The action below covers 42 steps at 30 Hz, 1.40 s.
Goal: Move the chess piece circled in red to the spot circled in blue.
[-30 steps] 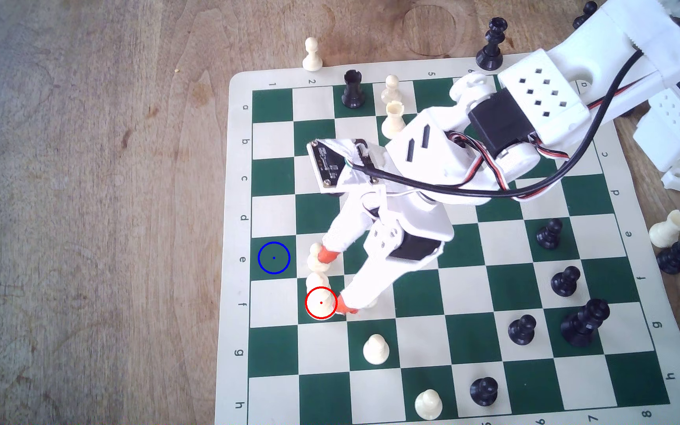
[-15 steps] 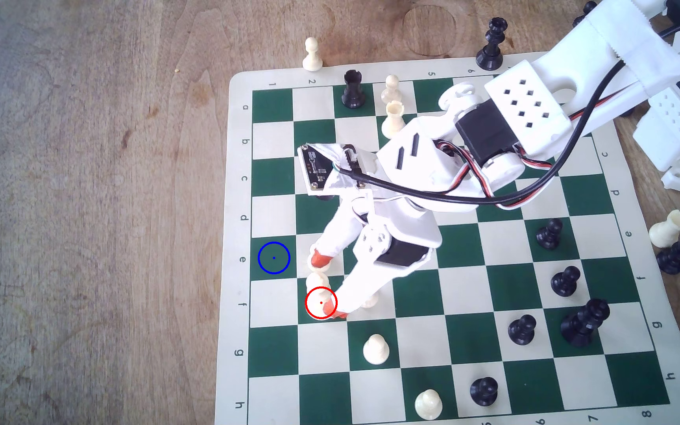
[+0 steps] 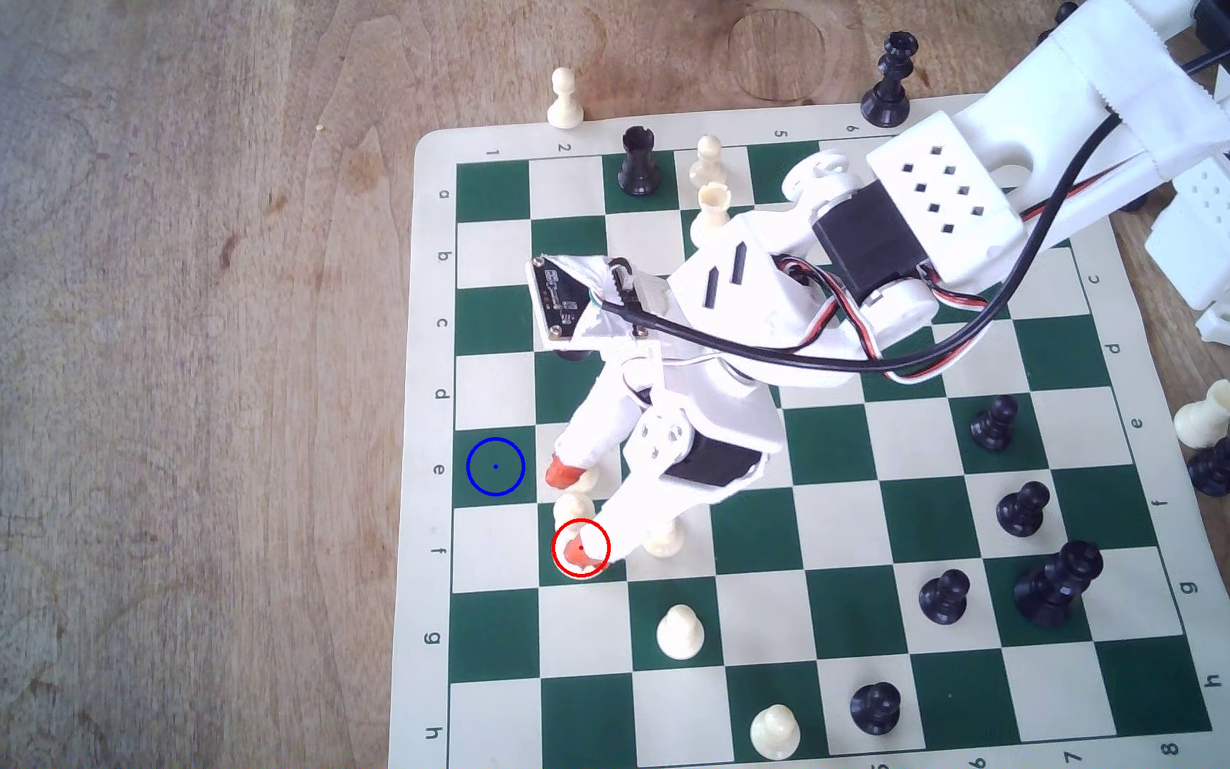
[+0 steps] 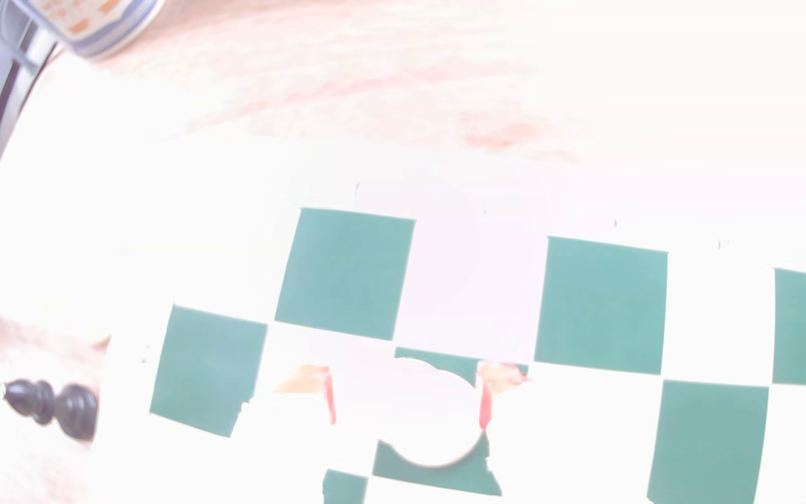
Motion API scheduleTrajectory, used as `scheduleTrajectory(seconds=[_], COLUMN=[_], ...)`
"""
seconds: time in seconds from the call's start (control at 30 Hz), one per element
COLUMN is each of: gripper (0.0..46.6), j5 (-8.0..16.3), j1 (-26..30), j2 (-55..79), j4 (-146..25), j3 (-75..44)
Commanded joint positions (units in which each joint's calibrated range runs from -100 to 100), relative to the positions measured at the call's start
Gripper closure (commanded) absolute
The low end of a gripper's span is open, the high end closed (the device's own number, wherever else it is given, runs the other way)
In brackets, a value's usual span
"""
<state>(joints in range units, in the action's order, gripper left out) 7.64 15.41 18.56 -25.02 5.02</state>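
My white claw (image 3: 572, 510) w/ orange-red tips hangs over the lower-left part of the green-and-cream vinyl chessboard (image 3: 849, 458) in the exterior view, spread wide, nothing gripped. One orange fingertip (image 3: 560, 471) sits up near a cream piece (image 3: 584, 480) just right of the blue ring; the other orange tip lies inside the red ring, over the base area of the tall cream-white chess piece with broad round base and lumpy crown (image 3: 573, 510). That piece stands upright btwn the two tips, on the green square carrying the red ring, approx centre-left of frame. Can't tell whether either tip touches it.

The dark green square with thin blue ring and centre dot (image 3: 495, 466) is bare, on the board's left-edge column, diagonally up-left of the ringed piece.

Wrist view is badly overexposed: the round cream base (image 4: 427, 421) shows low-centre, w/ a red-orange fingertip (image 4: 328, 402) on one side and another on the opposite side, small gaps to the base.

Elsewhere in the exterior view: a cream round-headed pawn (image 3: 680, 632) below-right of the claw, another cream pawn (image 3: 664, 540) tucked just beside the lower finger, black pawns at the right side of the board, a black rook (image 3: 638, 159) near the top. Board lies on a wooden worktop (image 3: 153, 370).
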Motion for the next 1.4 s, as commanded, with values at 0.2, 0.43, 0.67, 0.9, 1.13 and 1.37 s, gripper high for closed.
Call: scheduleTrajectory(seconds=[0.2,0.43,0.67,0.9,1.13,1.37], gripper=[30.8,34.5,35.5,46.4,46.4,46.4], j5=[0.1,-0.2,-0.2,-0.2,-0.2,1.2], j1=[0.0,0.3,0.4,0.5,0.4,0.5], j2=[-1.8,-1.8,-1.9,-1.9,-2.3,-5.1], j4=[0.0,-2.3,-2.7,-2.7,-2.8,-6.9], j3=[-5.5,-5.7,-5.9,-6.1,-6.1,-11.5])
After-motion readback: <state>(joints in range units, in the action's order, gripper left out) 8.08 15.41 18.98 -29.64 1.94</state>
